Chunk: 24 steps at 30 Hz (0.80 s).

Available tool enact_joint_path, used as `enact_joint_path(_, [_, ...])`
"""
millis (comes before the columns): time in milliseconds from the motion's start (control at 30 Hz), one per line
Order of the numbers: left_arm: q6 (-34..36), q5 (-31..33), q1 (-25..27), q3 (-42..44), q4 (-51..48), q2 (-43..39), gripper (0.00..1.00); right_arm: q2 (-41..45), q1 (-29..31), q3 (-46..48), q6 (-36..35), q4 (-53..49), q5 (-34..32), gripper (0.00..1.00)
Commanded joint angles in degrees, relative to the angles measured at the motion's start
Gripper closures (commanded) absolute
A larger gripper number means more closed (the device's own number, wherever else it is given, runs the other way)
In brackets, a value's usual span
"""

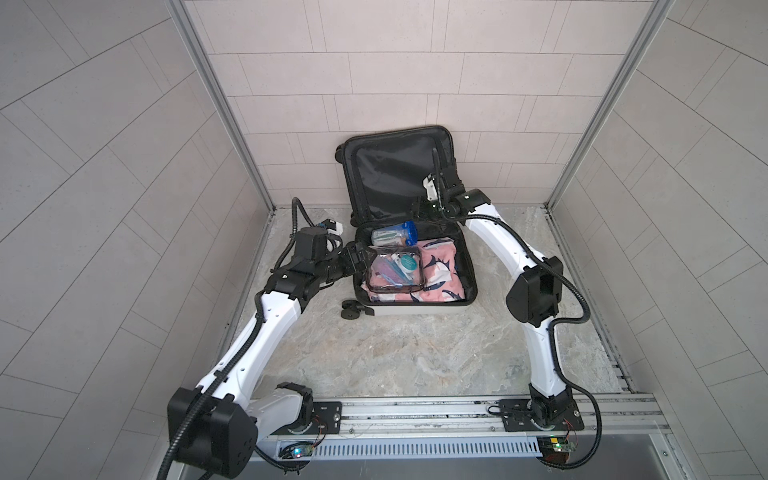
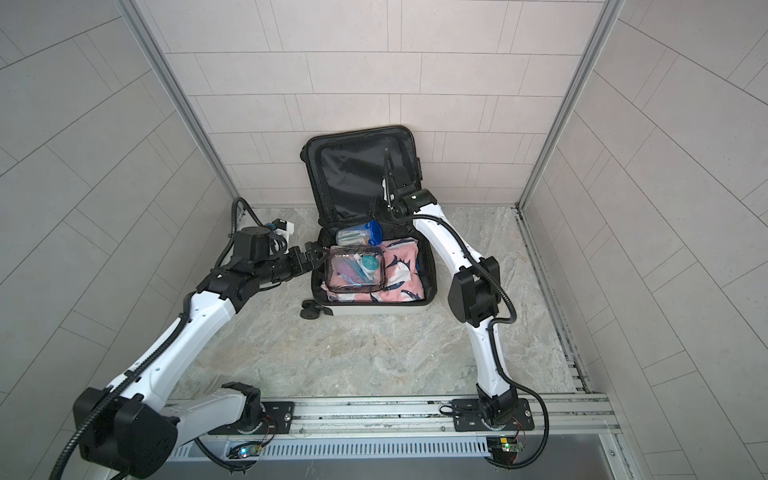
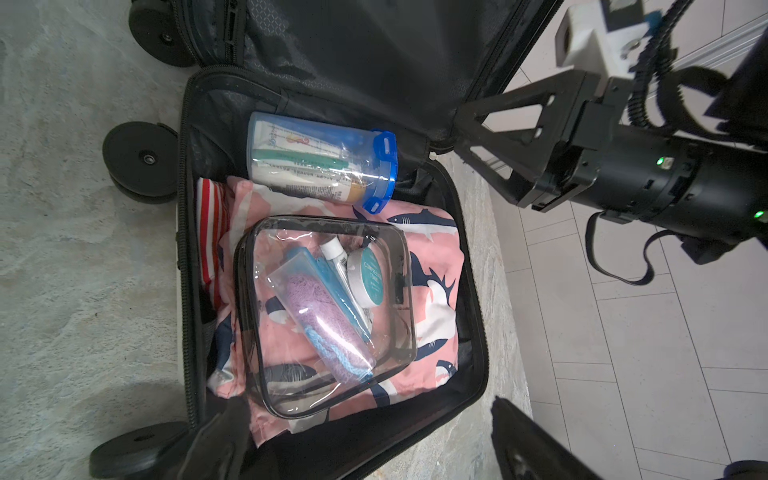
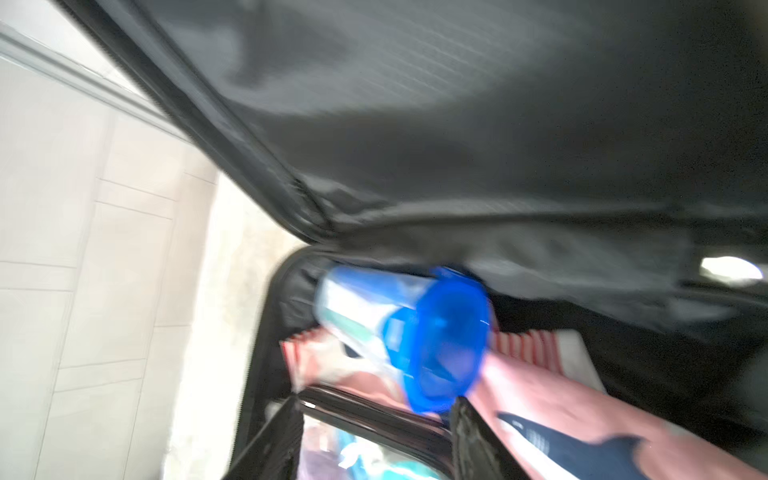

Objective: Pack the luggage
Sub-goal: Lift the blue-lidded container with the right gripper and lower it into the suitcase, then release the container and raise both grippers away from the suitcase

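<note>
Far left: left gripper (image 2: 315, 252) sits at the luggage's left rim, jaws wide apart, nothing in them; can't tell if it touches the rim. The luggage (image 1: 415, 310) lies open at the far middle of the marble floor (image 1: 395, 361). Its base is flat and the lid (image 1: 386, 174) stands up against the far tiled wall (image 1: 415, 83), so there's no room behind. The floor is bare on the near side and to both sides.

Long axis runs left-right, wheels (image 1: 352, 311) point left, hinge along the far edge. Shell mostly hidden; only the near white strip shows.

Inside:
- clear toiletry pouch (image 1: 394, 271) on pink shark-print cloth (image 1: 442, 272)
- blue-lidded clear canister (image 1: 392, 233) lying along the far edge

The right gripper (image 3: 458, 126) is at the far right corner by the hinge, jaws part-way apart, gripping nothing. Right wrist view is motion-blurred. The arm covers the case's far right corner.
</note>
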<state>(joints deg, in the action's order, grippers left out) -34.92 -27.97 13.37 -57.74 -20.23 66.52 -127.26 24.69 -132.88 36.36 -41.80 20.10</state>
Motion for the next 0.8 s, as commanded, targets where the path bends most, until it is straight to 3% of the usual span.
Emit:
enact_joint_path(0, [0.86, 0.26, -0.36, -1.33, -0.05, -0.09, 0.04, -5.87, 1.04, -6.36, -1.0, -5.08, -0.4, 0.48])
enact_joint_path(267, [1.07, 0.46, -0.73, -0.96, -0.42, -0.44, 0.05, -11.61, 1.5, -6.76, 0.46, -5.0, 0.2, 0.55])
enact_joint_path(533, [1.17, 0.28, -1.21, -1.02, 0.08, 0.31, 0.05, -6.63, 1.59, 10.49, 1.7, 3.88, -1.54, 0.57])
enact_joint_path(767, [2.89, 0.57, -1.6, -3.45, -1.32, 1.67, 0.04, -7.69, 1.15, 6.39, 0.95, 2.1, -1.03, 0.56])
